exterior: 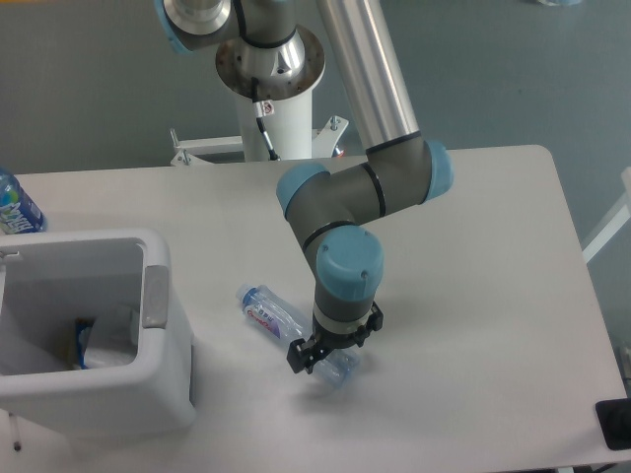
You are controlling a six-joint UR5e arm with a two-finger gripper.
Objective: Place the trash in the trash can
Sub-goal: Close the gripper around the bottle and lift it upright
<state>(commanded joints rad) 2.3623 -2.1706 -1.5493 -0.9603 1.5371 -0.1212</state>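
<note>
The clear crushed plastic bottle (272,313) with a bluish label lies slanted on the white table, cap end toward the trash can. My gripper (333,343) is down over its lower right end, open, with one finger on each side of it. That end of the bottle is partly hidden by the wrist. The white boxy trash can (99,406) stands at the left edge. Inside it lies a white crumpled paper piece (110,341).
A water bottle (15,205) with a bright blue-and-green label stands at the far left behind the bin. The robot's base column (268,89) rises at the table's back edge. The table's right corner (552,158) is rounded.
</note>
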